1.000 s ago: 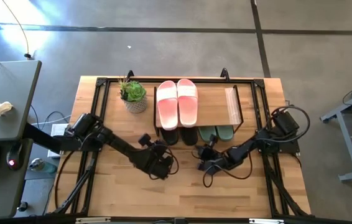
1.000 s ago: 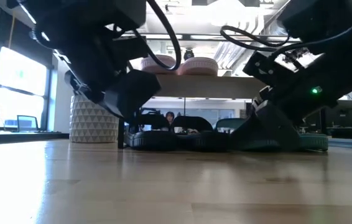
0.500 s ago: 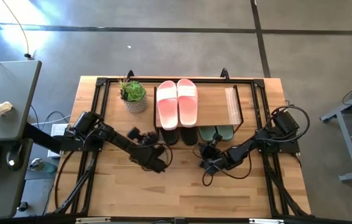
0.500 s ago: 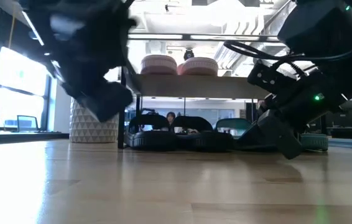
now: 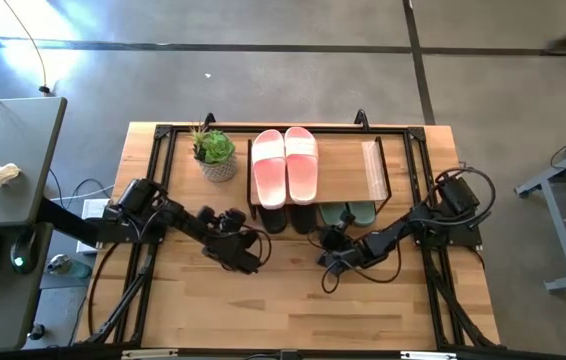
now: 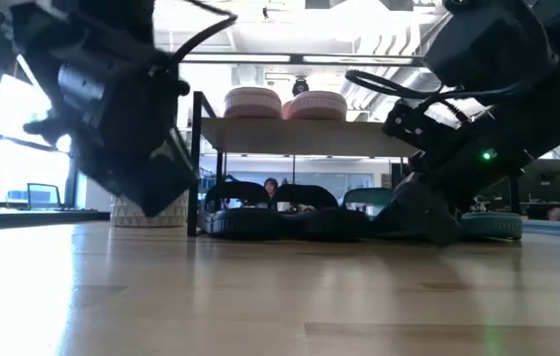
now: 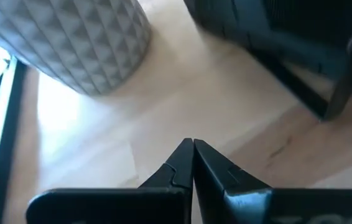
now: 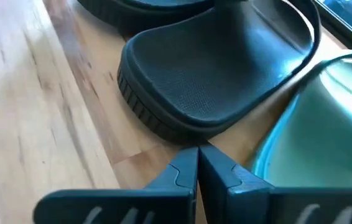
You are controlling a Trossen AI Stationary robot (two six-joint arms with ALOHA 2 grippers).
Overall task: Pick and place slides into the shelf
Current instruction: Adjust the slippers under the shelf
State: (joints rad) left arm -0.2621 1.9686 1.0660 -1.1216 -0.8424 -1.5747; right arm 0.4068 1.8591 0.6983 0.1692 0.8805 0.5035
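Note:
Two pink slides (image 5: 285,165) lie side by side on the shelf's (image 5: 348,172) plank top. Under the plank, a black pair (image 5: 288,217) and a sage green pair (image 5: 348,213) rest on the table. My right gripper (image 8: 196,149) is shut and low over the table. Its tips point at the heel of a black slide (image 8: 213,74), with a green slide (image 8: 325,124) beside it. My left gripper (image 7: 193,144) is shut and raised off the table, in front of the shelf's left legs (image 7: 344,81). It faces the planter (image 7: 83,43). My right gripper's shut tips stand right at the black slide's heel rim (image 8: 163,127), coming slanted down from the table's near side. I cannot tell whether they touch it. My left gripper touches nothing.
A grey faceted planter (image 5: 215,155) with a green plant stands left of the shelf. A clear plastic piece (image 5: 375,170) lies on the plank's right end. Black frame rails (image 5: 153,180) run along the table's sides. Bare table lies near the front edge (image 5: 293,310).
My left gripper has swung from the table's middle toward the left and far side, turning to face the planter. It has stayed shut. The slides have not moved.

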